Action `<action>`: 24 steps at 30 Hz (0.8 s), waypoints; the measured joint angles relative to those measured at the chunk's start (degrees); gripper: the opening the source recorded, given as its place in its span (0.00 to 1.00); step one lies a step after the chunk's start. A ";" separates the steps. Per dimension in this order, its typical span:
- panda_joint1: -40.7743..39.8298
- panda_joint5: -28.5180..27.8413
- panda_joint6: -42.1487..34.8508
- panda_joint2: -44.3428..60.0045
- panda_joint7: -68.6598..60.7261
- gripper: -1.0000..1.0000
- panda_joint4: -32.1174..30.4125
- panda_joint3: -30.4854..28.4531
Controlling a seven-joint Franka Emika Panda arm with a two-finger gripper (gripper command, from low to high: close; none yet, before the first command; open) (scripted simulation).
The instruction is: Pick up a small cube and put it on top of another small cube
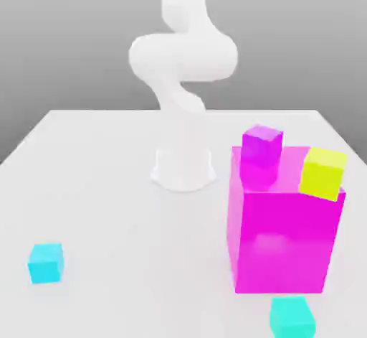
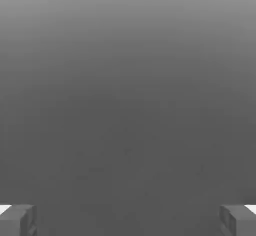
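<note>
The small sky-blue cube (image 1: pixel 46 263) rests on the white table (image 1: pixel 107 207) near the front, at the exterior view's left. A greener turquoise small cube (image 1: pixel 292 316) lies at the front right, just before the big magenta block (image 1: pixel 283 229). In the hand view my gripper (image 2: pixel 128 220) is open, its two fingertips (image 2: pixel 17 220) standing far apart with nothing between them, and plain grey lies beyond them. The white arm (image 1: pixel 183 57) rises from its base at the table's middle and leaves the picture at the top.
On the big magenta block stand a small purple cube (image 1: pixel 260 150) and a yellow cube (image 1: pixel 323 174). The arm's round base (image 1: pixel 183 169) sits clear to the left of the block. Bare table stretches between the sky-blue cube and the block.
</note>
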 joint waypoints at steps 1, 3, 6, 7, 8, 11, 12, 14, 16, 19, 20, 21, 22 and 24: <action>-0.68 -1.07 1.05 2.25 -1.05 0.50 -0.69 -0.65; -1.93 -2.94 3.04 6.51 -3.16 0.50 -2.00 -2.11; -3.63 -5.17 5.92 12.71 -6.62 0.50 -3.91 -4.73; -4.14 -5.75 6.89 14.76 -7.88 0.50 -4.54 -5.72; -4.67 -6.21 7.86 16.81 -9.23 0.50 -5.18 -6.71; -6.04 -6.93 10.83 22.95 -13.74 0.50 -7.10 -10.01; -6.46 -6.89 11.85 25.01 -15.45 0.50 -7.75 -11.15; -7.28 -6.32 13.94 29.16 -19.21 0.50 -9.07 -13.40; -8.22 -4.78 16.06 33.36 -23.64 0.50 -10.41 -15.34; -11.32 -0.62 19.24 39.81 -31.66 0.50 -12.41 -17.13; -12.63 1.23 20.32 41.97 -34.66 0.50 -13.08 -17.11; -13.76 3.28 21.31 44.13 -37.81 0.50 -13.73 -16.79; -15.09 5.45 22.27 46.28 -41.05 0.50 -14.36 -16.18; -17.72 9.67 24.48 50.54 -46.60 0.50 -15.07 -14.39</action>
